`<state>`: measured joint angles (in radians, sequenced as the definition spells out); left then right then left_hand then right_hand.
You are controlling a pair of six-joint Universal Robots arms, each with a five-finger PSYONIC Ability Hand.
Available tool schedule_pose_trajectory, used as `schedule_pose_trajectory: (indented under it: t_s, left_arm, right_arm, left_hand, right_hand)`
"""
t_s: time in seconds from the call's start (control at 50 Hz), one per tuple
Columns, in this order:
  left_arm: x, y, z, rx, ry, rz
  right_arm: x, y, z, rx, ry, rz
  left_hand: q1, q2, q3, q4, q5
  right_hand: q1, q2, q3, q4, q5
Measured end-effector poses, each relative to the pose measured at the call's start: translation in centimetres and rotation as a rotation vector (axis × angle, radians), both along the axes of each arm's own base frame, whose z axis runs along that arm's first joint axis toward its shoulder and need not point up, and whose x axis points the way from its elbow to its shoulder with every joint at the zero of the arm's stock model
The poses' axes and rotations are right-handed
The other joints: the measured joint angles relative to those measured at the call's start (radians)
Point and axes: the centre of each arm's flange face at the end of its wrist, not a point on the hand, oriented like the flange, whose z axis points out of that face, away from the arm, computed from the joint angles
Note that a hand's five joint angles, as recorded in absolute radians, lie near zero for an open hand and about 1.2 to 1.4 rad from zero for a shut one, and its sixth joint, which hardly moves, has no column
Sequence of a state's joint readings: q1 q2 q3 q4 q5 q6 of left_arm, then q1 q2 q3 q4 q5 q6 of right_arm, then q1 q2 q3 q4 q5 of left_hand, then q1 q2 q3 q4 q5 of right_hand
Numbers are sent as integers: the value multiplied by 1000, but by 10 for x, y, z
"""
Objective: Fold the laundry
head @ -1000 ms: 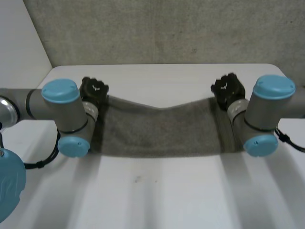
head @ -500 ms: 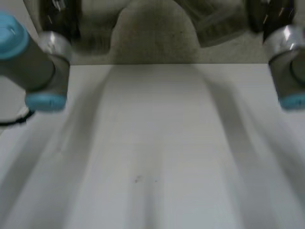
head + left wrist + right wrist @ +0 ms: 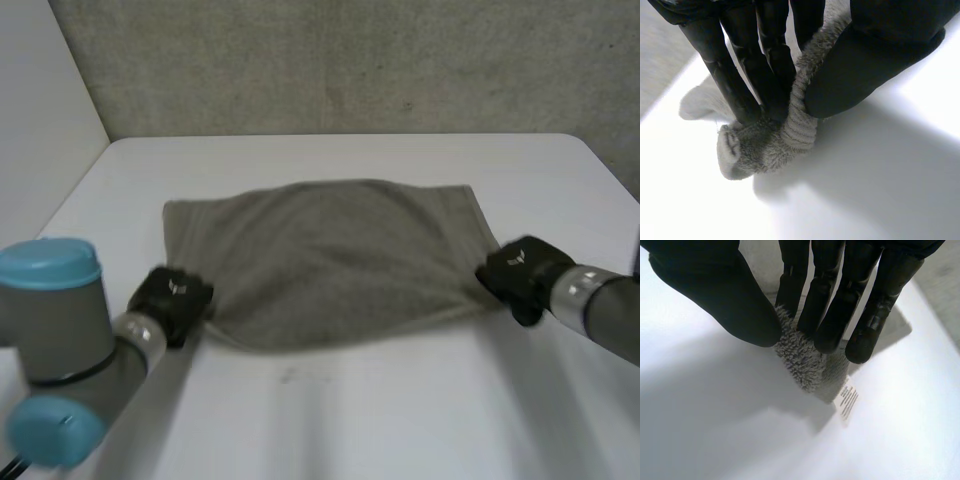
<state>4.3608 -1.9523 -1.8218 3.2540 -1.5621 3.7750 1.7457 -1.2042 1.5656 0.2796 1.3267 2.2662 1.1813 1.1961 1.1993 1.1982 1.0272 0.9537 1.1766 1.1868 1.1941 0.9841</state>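
Observation:
A grey towel [image 3: 330, 260] lies spread on the white table [image 3: 400, 400], its far edge open and a little rumpled. My left hand [image 3: 172, 295] is at the towel's near left corner, with fingers [image 3: 745, 95] and thumb pinching a bunched corner of towel [image 3: 790, 135]. My right hand [image 3: 520, 268] is at the near right corner. There its fingers [image 3: 832, 315] and thumb pinch the fluffy towel corner [image 3: 800, 362], and a white label [image 3: 847, 402] hangs below it.
A grey wall [image 3: 340, 60] rises behind the table's far edge. Bare white table lies in front of the towel. The table's left edge [image 3: 70, 195] runs beside the left arm.
Both hands swung the towel up off the table and back down toward the near side. It now lies spread flat farther forward, with both corners still pinched.

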Motion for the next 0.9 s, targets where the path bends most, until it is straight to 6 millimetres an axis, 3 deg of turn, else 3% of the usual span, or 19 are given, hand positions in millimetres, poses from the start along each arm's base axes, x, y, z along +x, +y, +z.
schedule_pose_trajectory:
  t_s: [0.04, 0.06, 0.1, 0.22, 0.24, 0.28, 0.38, 0.54, 0.66, 0.8, 0.88, 0.9]
  left_arm:
    - [2, 7, 1, 17, -25, -11]
    - [10, 31, 9, 77, -103, -50]
    - [15, 49, 19, 113, -151, -83]
    - [12, 49, 41, 54, -153, -107]
    - [5, 31, 48, -26, -130, -100]
    - [0, 13, 50, -85, -113, -92]
    - [-21, -50, 38, -250, -60, -64]
    - [-43, -110, 6, -397, -12, -32]
    - [-47, -138, -8, -457, -5, 24]
    - [-49, -146, -20, -463, 1, 34]
    - [-51, -150, -21, -490, 15, 34]
    - [-51, -151, -21, -500, 19, 34]
  right_arm:
    - [-4, 8, 5, 16, 39, 14]
    - [-12, 28, 16, 42, 122, 55]
    - [-16, 44, 25, 50, 180, 95]
    - [-17, 52, 33, 25, 208, 120]
    - [-14, 38, 28, -9, 181, 96]
    - [-10, 24, 23, -42, 154, 72]
    - [1, -39, 4, -230, 40, -44]
    - [28, -99, -15, -530, -92, -80]
    - [45, -125, -28, -682, -137, -57]
    - [60, -133, -42, -703, -146, -32]
    - [66, -134, -47, -697, -145, -25]
    - [67, -134, -47, -696, -143, -28]
  left_hand:
    - [-2, -13, -16, -15, -11]
    - [-62, -82, -85, -84, -84]
    - [-89, -111, -114, -113, -115]
    - [-105, -119, -123, -122, -124]
    - [-105, -119, -123, -122, -124]
    - [-106, -122, -125, -123, -126]
    - [-106, -122, -125, -124, -126]
    - [-105, -120, -124, -122, -125]
    - [-106, -121, -125, -123, -126]
    - [-129, -140, -143, -142, -145]
    - [-416, -402, -404, -404, -409]
    - [-416, -402, -404, -404, -409]
  right_hand:
    - [0, 0, 0, 0, 0]
    - [0, 0, 0, 0, 0]
    - [0, 0, 0, 0, 0]
    - [0, 0, 0, 0, 0]
    - [0, 0, 0, 0, 0]
    - [0, 0, 0, 0, 0]
    - [0, 0, 0, 0, 0]
    - [0, 0, 0, 0, 0]
    - [0, 0, 0, 0, 1]
    - [0, 0, 0, 0, 1]
    - [0, 0, 0, 0, 1]
    - [-64, -102, -105, -109, -86]
